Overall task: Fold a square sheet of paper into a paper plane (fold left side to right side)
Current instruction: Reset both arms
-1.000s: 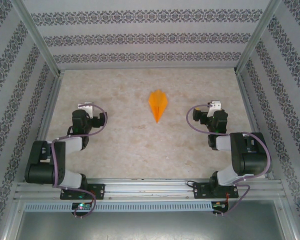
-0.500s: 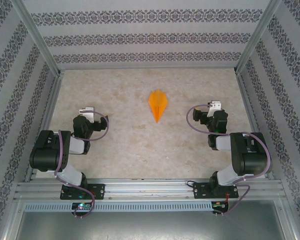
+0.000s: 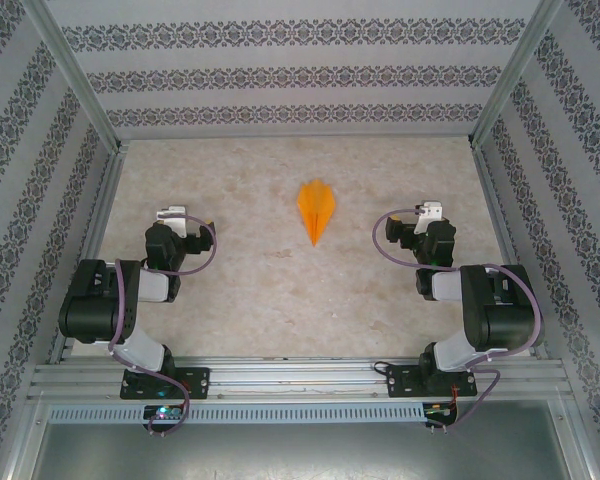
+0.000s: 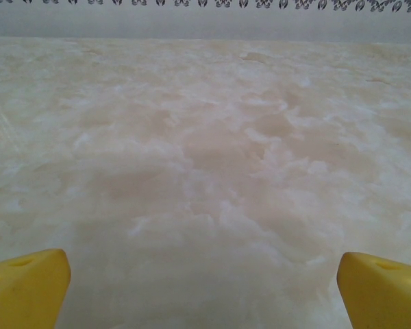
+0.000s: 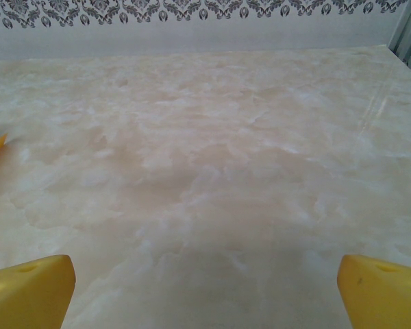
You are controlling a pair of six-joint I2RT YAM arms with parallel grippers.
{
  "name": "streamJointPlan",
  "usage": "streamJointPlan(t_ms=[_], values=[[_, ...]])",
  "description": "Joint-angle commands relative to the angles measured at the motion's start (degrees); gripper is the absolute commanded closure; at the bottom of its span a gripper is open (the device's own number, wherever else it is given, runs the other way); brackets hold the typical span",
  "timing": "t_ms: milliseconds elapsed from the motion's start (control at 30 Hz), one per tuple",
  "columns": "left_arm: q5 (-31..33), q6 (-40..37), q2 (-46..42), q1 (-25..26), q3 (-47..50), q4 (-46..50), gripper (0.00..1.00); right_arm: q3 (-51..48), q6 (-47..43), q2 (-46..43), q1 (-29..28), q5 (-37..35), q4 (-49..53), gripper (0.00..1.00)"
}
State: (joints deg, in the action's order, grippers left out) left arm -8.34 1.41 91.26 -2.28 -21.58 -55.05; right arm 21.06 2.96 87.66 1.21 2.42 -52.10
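While the small bright orange paper plane [image 3: 316, 210] lay upper mid-frame on the marbled beige table [image 3: 250, 300], the left gripper [image 4: 204, 291] and right gripper [image 5: 205, 291] gaped wide, both empty.

Bright, even, diffuse light; faint shadows; wrist views soft, perhaps slightly overexposed.

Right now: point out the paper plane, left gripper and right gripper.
paper plane [image 3: 316, 207], top external view, middle of its folded body.
left gripper [image 4: 205, 291], left wrist view, midway between its open yellow fingertips.
right gripper [image 5: 205, 291], right wrist view, midway between its open yellow fingertips.
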Motion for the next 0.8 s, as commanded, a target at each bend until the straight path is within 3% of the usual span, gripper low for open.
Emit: streamJointPlan(t_ms=[0, 767], values=[[0.52, -0.5, -0.1, -0.57, -0.13, -0.02, 0.0, 0.67, -0.72, -0.34, -0.83, -0.47, -1.25, 0.02], [0.52, -0.46, -0.09, -0.53, -0.13, -0.15, 0.0, 0.74, -0.91, -0.38, -1.16, -1.27, -1.15, 0.02]])
